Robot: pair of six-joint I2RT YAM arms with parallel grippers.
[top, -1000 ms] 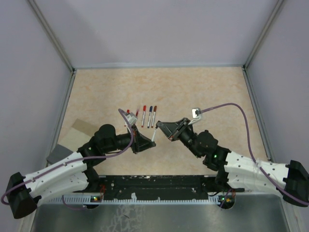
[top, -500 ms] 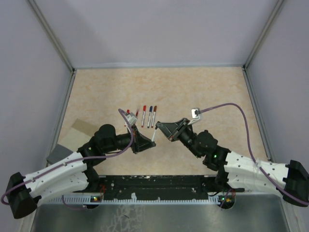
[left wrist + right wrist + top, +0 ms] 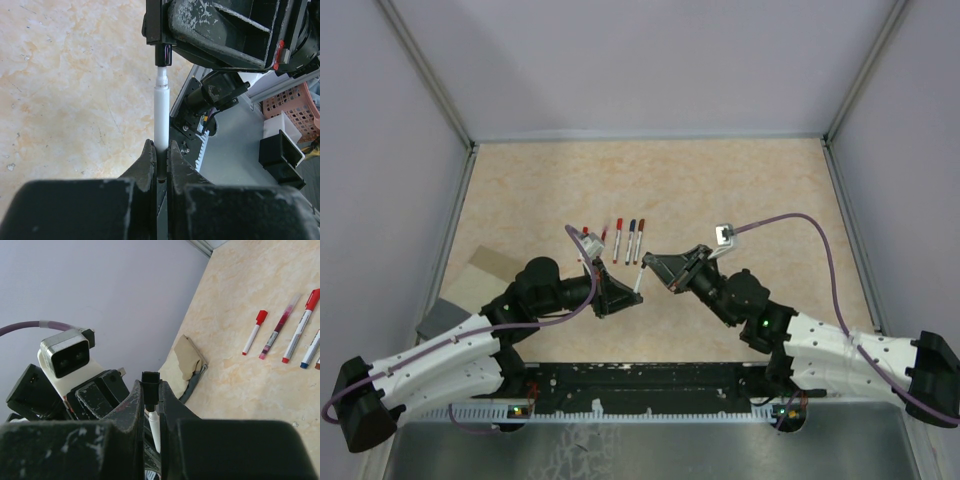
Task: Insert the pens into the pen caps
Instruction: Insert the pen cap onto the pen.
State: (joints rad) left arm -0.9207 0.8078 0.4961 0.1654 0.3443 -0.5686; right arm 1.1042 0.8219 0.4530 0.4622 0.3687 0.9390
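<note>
Capping rn: left gripper (image 3: 159, 152) clamped on pen (image 3: 161, 110), right gripper (image 3: 151, 395) pinching black cap (image 3: 163, 54) straight ahead. Next imo: push straight in.

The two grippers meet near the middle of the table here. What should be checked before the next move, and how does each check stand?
1. Left gripper shut on the white pen: ok.
2. Right gripper shut on the black cap: ok.
3. Pen in line with the cap's mouth: ok, by the left wrist view.
4. Cap pushed fully home: not ok, the pen's narrow neck shows below it.
5. Pen's ink colour matches the cap: cannot tell, tip hidden.
6. Other pens on the table out of the way: ok, they lie beyond the meeting point.
</note>
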